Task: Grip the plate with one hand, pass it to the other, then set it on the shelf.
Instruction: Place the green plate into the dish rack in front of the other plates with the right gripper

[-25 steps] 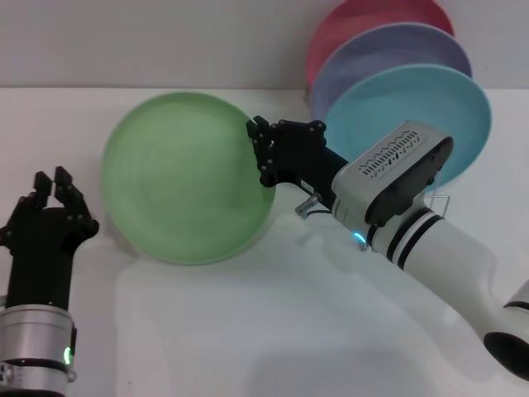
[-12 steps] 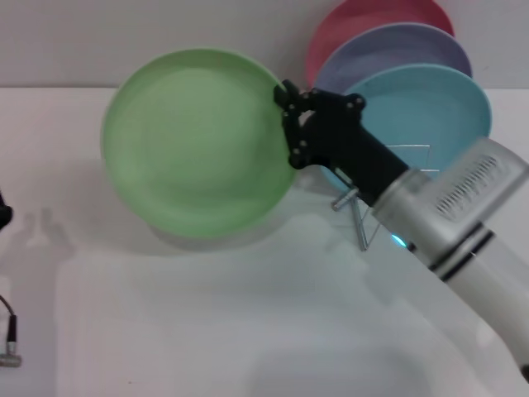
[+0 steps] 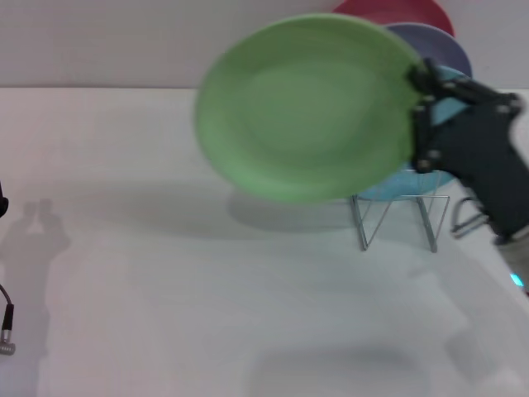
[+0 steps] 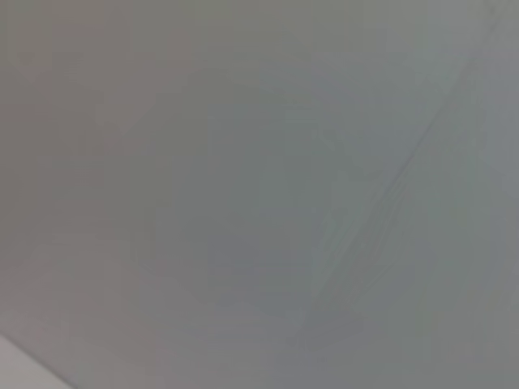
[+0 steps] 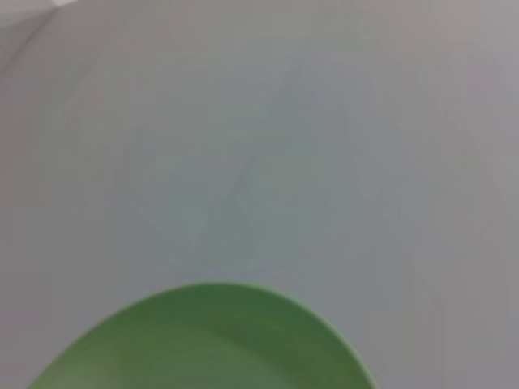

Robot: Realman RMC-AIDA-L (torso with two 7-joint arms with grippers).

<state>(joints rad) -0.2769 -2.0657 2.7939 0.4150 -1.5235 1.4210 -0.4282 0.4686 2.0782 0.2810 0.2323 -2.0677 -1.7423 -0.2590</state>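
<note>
The light-green plate [image 3: 310, 106] is held up in the air, tilted, in front of the wire rack [image 3: 395, 217] at the right back. My right gripper [image 3: 420, 116] is shut on the plate's right rim. The plate's edge also shows in the right wrist view [image 5: 207, 344]. My left gripper is out of the head view; only a cable end [image 3: 7, 331] shows at the left edge. The left wrist view shows only bare grey surface.
A sky-blue plate [image 3: 413, 182], a lavender plate [image 3: 442, 45] and a red plate [image 3: 397, 10] stand upright in the rack, mostly hidden behind the green plate. The white table [image 3: 207, 306] spreads in front.
My right gripper has carried the green plate up and to the right, toward the rack. My left arm has drawn back out of the head view.
</note>
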